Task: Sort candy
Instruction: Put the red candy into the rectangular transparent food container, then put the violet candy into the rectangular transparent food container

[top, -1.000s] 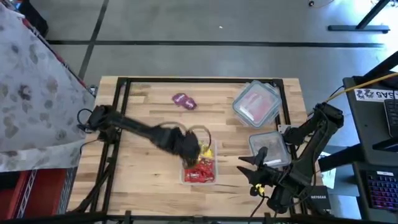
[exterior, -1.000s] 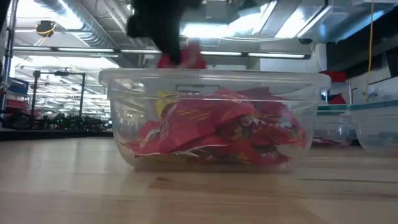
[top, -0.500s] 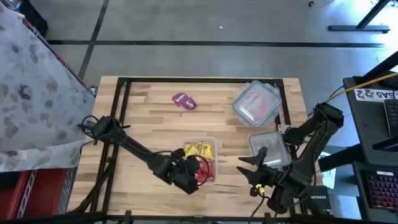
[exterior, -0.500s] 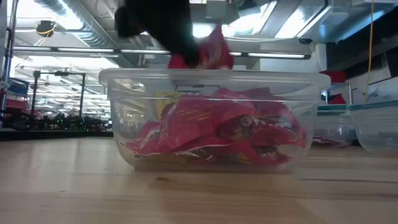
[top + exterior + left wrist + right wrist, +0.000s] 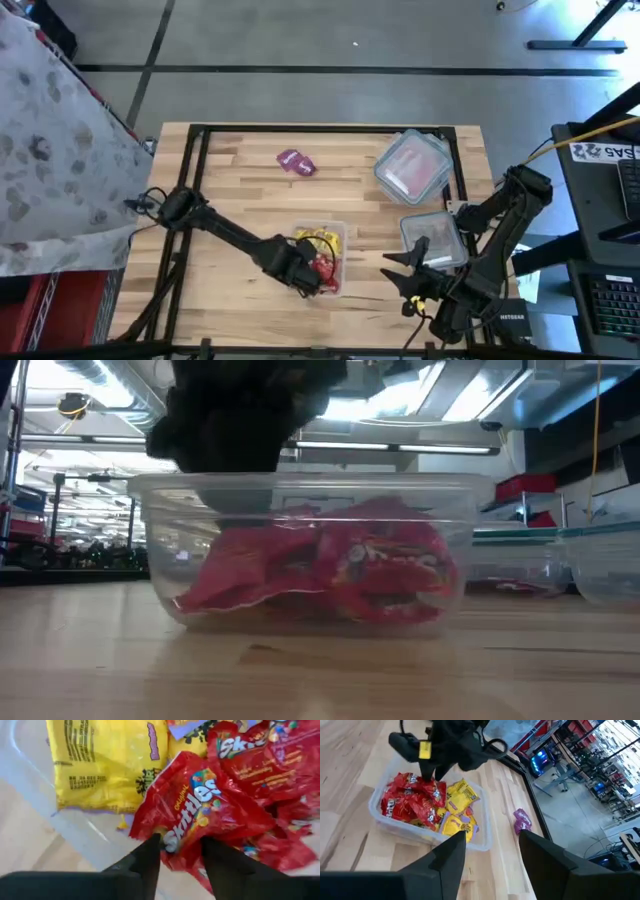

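**Red packet gripped inside the mixed tub**

The clear tub (image 5: 335,232) near the middle of the tabletop (image 5: 230,190) is taken as the landmark. Inside it the candy is heaped: red packets (image 5: 326,272) at the near end, yellow packets (image 5: 312,240) at the far end. The left gripper (image 5: 308,278) is lowered into the near end of this tub, and in the left wrist view its fingers (image 5: 145,860) are seen closed to a narrow gap on the edge of a red Skittles packet (image 5: 200,805), which lies on the heap with yellow packets just beside it. The step in hand is judged to be the picking of one red sweet out of the mix. Purple candy (image 5: 295,161) lies on the bare wood beyond the tub, well apart. A lidded container (image 5: 412,166) with red contents and an empty tub (image 5: 432,238) are set to the tub's right. The right gripper (image 5: 487,845) is held back by the empty tub, its fingers spread wide and holding nothing. A clean lift is called for next, without neighbouring packets being dragged out.
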`<state>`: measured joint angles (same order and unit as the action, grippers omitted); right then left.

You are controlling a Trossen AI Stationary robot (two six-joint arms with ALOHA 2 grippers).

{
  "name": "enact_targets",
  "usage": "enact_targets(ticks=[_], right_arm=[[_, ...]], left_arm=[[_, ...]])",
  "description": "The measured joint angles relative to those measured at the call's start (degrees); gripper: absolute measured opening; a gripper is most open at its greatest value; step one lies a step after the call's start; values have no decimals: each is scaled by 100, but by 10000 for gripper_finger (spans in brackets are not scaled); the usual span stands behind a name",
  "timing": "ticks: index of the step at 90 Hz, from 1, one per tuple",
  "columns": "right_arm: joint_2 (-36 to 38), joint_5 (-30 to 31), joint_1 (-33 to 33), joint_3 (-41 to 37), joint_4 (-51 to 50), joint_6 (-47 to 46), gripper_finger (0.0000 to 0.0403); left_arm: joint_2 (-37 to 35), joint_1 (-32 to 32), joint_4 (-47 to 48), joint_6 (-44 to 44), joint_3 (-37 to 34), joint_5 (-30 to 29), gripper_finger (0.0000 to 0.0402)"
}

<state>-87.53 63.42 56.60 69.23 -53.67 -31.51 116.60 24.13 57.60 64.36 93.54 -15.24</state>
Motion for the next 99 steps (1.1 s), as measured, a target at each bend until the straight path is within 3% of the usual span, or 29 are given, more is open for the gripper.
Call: enact_targets(ticks=[18, 29, 37, 50, 55, 67, 81, 99], right_arm=[[0, 0, 0, 0, -6, -2, 172], [0, 0, 0, -2, -13, -4, 172], [0, 0, 0, 0, -16, 2, 172], [0, 45, 0, -2, -40, 24, 172], [0, 70, 0, 0, -45, 25, 172], [0, 139, 0, 0, -49, 162, 172], [0, 150, 0, 0, -86, 200, 172], [0, 122, 0, -1, -226, 201, 172]], left_arm=[[-167, -23, -38, 80, 379, 31, 139], [-174, -17, -41, -268, 553, -309, 139], [-176, -106, 227, -434, 626, -885, 139], [-267, -515, 682, -465, 669, -2553, 139], [-309, -811, 796, -482, 678, -2750, 139], [-335, -1755, 670, -1022, 616, -2410, 139], [-333, -2791, -432, -2169, 193, -1479, 139], [-324, -3767, -1751, -2792, -469, -454, 139]])
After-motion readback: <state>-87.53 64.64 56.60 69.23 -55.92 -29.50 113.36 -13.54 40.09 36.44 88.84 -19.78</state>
